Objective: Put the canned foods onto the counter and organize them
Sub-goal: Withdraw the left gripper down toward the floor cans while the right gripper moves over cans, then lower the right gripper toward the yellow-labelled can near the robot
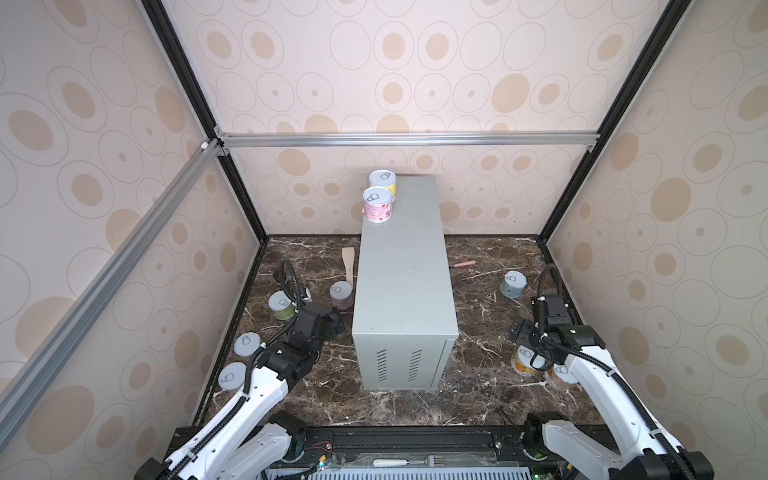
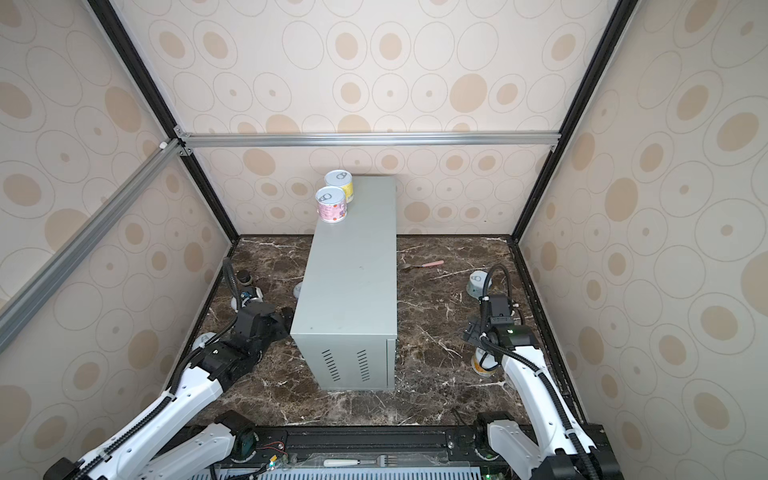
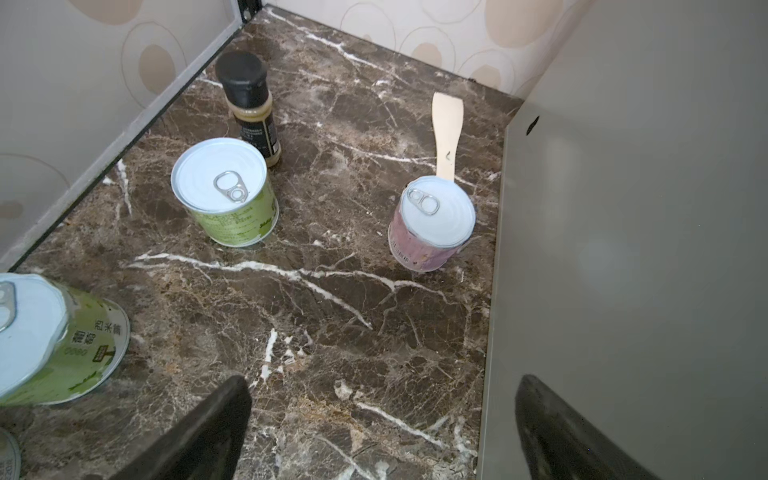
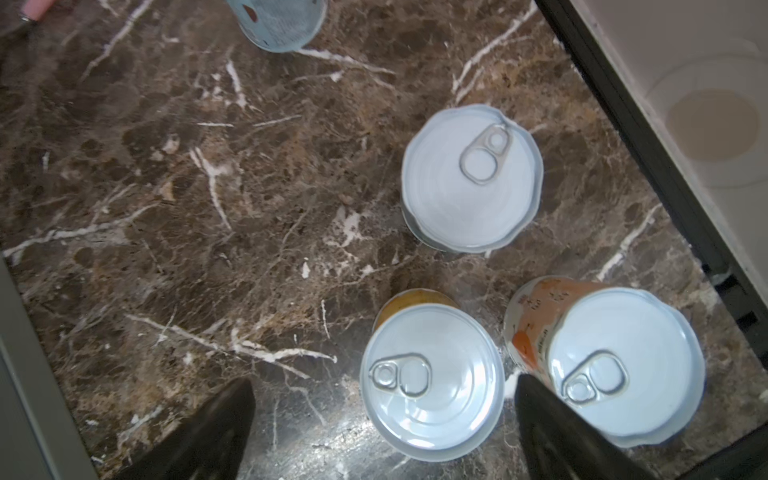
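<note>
Here, boxy metal counter (image 1: 405, 282), cylindrical cans (image 1: 377, 204).

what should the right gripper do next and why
Probably lower the right gripper over the orange-yellow can and close. Its jaws stand open, that can sits nearly between them, and the counter holds only the pink can and yellow can, with much top bare.

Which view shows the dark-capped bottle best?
Left wrist: the dark-capped bottle stands whole and close, beside a green can. Both top views show it only as a tiny dark shape. The right wrist view misses it.
</note>
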`<state>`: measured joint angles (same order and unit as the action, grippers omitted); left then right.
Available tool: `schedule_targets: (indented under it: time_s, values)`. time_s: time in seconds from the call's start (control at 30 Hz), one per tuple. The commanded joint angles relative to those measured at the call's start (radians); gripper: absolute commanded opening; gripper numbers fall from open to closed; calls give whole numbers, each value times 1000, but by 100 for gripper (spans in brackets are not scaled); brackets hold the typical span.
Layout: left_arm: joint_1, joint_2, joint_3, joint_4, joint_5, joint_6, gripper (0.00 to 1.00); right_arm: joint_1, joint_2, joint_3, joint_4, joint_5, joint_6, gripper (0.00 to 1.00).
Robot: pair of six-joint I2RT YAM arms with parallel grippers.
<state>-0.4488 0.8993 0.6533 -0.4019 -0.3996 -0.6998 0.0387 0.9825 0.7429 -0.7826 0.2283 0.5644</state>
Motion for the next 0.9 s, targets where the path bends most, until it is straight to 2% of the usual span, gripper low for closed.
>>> schedule_targets:
  time_s: [0.0, 0.1, 0.3, 0.5, 0.87]
  values:
    - [8, 31, 39, -33, -25, -50, 99, -7, -4, -30, -24, 0, 51, 100]
    - [9, 26, 32, 9, 45, -2, 99, -8, 9, -60, -1, 25, 96, 100]
    - [18, -71, -12, 61, 60, 47, 99, -9, 76, -74, 62, 19, 103, 100]
    - [28, -144, -46, 108, 81, 77, 99, -9, 155, -79, 130, -52, 99, 100]
    - [51, -120, -52, 126, 128, 88, 99, 3, 227, -55, 223, -192, 32, 100]
